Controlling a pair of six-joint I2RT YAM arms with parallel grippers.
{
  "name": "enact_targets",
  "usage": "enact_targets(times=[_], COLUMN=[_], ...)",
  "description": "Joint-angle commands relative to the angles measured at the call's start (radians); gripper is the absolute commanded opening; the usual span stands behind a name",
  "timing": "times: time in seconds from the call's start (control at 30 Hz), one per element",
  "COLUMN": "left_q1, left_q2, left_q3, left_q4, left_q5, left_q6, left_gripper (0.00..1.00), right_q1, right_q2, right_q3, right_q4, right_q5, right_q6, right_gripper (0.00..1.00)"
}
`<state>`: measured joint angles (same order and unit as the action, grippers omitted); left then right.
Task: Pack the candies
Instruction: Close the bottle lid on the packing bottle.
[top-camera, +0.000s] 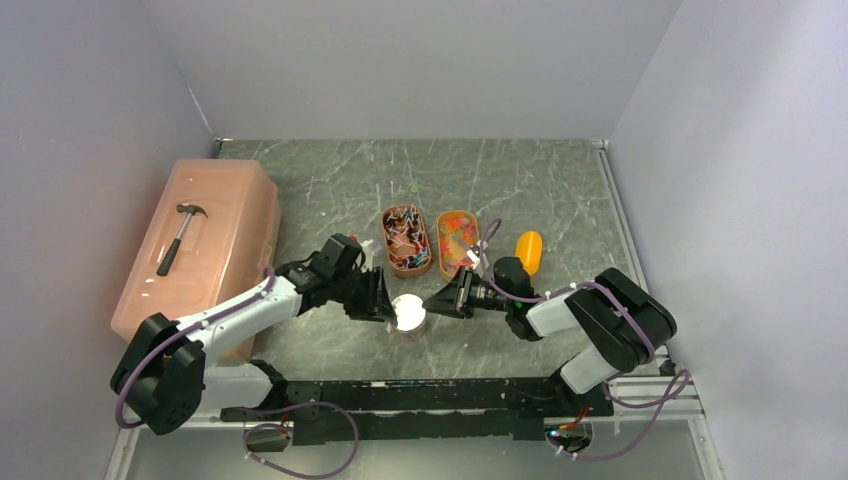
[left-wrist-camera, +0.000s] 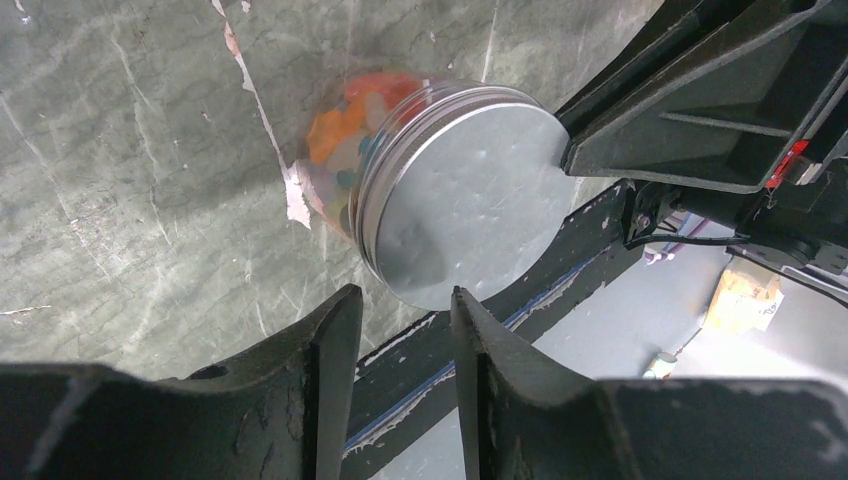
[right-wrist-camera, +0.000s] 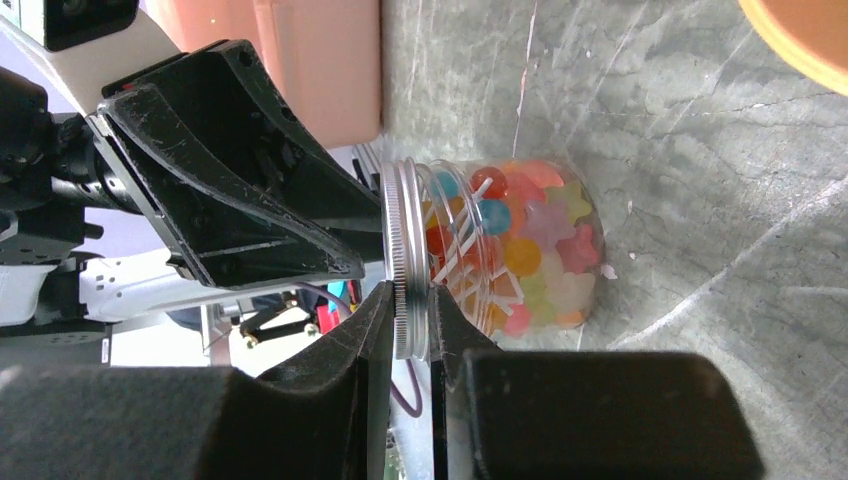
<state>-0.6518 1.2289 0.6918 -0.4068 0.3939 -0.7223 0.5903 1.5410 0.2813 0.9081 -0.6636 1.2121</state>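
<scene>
A clear jar (top-camera: 409, 315) full of candies (right-wrist-camera: 520, 240) stands on the table between my two grippers, with a silver screw lid (left-wrist-camera: 460, 200) on top. My right gripper (right-wrist-camera: 410, 300) is shut on the rim of that lid (right-wrist-camera: 405, 260), one finger on each side. My left gripper (left-wrist-camera: 400, 300) hovers at the lid's opposite edge, partly open and closing on it. More loose candies (top-camera: 408, 238) fill two oval orange trays just behind the jar.
The left tray (top-camera: 384, 240) and right tray (top-camera: 439, 245) sit side by side at mid-table. A yellow-orange scoop (top-camera: 528, 250) lies to their right. A large pink lidded box (top-camera: 215, 215) with a hammer (top-camera: 180, 238) on it fills the left side.
</scene>
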Motion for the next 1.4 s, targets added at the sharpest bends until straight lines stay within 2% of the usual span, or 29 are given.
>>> enact_targets(times=[0.0,0.43,0.97,1.37], left_q1=[-0.006,-0.008,-0.016,-0.020], left_q2=[0.015,0.055,0.081,0.090], left_q3=[-0.007,0.001,0.021,0.036], left_q4=[0.040,0.074,0.079,0.077], left_q5=[-0.006,0.006,0.006,0.007], left_q6=[-0.007,-0.008,-0.010,-0.012], left_gripper=[0.43,0.34,0.31,0.31], right_q1=[0.004,0.002,0.002,0.003], right_q2=[0.013,-0.021,-0.164,-0.280], right_q3=[-0.005,-0.014,0.003,0.040], right_q4=[0.100,0.054,-0.175,-0.348], right_q5=[0.013,0.038,0.098,0.145], right_q6=[0.012,-0.013,-0.143,-0.238], right_gripper=[0.00,0.00,0.27,0.32])
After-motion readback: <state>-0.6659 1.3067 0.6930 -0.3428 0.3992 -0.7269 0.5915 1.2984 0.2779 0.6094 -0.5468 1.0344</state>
